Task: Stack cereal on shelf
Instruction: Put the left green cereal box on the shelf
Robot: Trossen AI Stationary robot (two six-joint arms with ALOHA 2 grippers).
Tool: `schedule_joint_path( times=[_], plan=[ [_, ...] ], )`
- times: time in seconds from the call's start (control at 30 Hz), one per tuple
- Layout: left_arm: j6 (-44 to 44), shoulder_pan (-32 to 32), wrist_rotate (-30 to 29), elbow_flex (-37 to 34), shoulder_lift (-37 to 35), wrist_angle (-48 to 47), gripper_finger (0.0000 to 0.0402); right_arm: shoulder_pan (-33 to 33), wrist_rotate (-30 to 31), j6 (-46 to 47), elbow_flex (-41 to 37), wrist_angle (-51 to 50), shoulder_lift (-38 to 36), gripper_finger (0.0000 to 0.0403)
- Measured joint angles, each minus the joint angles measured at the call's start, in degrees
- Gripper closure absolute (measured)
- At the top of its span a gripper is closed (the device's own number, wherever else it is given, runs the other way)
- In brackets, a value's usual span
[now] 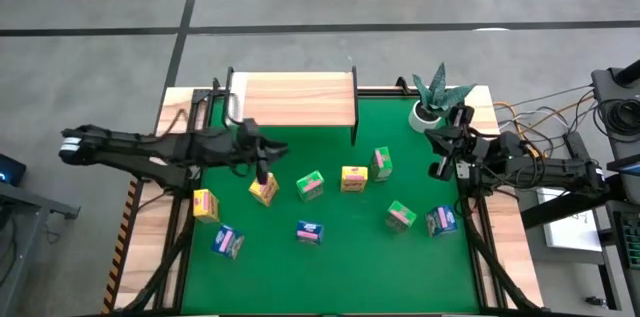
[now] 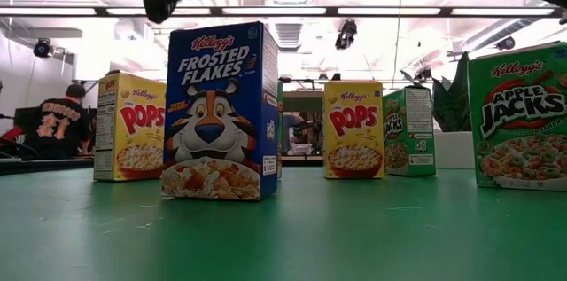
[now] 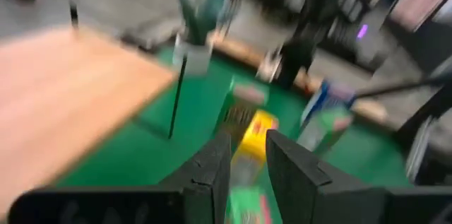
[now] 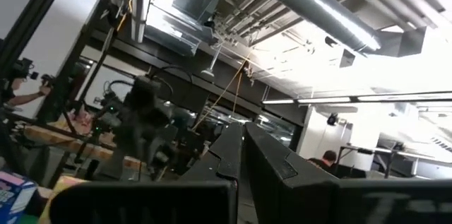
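Note:
Several tiny cereal boxes stand on the green mat (image 1: 330, 267): yellow ones (image 1: 263, 190) (image 1: 205, 205) (image 1: 353, 179), green ones (image 1: 310, 185) (image 1: 381, 162) (image 1: 400, 217) and blue ones (image 1: 310, 232) (image 1: 228, 242) (image 1: 441, 220). The shelf (image 1: 295, 100) with its pale plank top stands at the far edge, bare. My left gripper (image 1: 263, 170) (image 3: 247, 159) hangs open above a yellow box, touching nothing; in the low view it (image 2: 159, 6) sits well above the box tops. My right gripper (image 1: 440, 167) (image 4: 244, 136) is shut and raised near the right edge, its fingers pointing upward.
A potted plant (image 1: 435, 97) stands at the far right corner beside the shelf. Cables (image 1: 530, 117) lie off the table's right side. The black frame rails (image 1: 180, 247) run along the mat's sides. Bare mat lies between the shelf and the row of boxes.

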Motion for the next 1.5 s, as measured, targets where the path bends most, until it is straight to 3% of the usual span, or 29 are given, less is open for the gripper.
schedule_joint_path(
  times=[0.43,0.73,0.87,1.03,1.17,1.5],
  plan=[
    [-10.10,-7.71,4.34,20.77,23.29,-27.25,0.0326,0.00,0.21,-4.83,0.25,-0.02,0.00,0.0394],
    [-8.44,-9.80,3.02,32.99,32.63,-38.52,0.0298,0.00,0.21,-5.35,0.29,1.20,0.04,0.0394],
    [-5.97,-9.79,0.96,34.55,34.41,-40.23,0.0252,0.00,0.23,-5.33,0.29,1.20,0.04,0.0394],
    [-5.06,-9.81,-6.71,34.57,35.77,-41.98,0.0181,0.00,0.21,-5.15,0.29,1.04,0.04,0.0394],
    [-4.55,-9.72,-8.30,34.48,37.33,-42.13,0.0138,0.00,0.21,-5.13,0.29,0.77,0.04,0.0394],
    [-4.42,-9.32,-8.32,34.37,41.64,-40.46,0.0116,0.00,0.21,-5.13,0.29,0.79,0.04,0.0394]
  ],
)
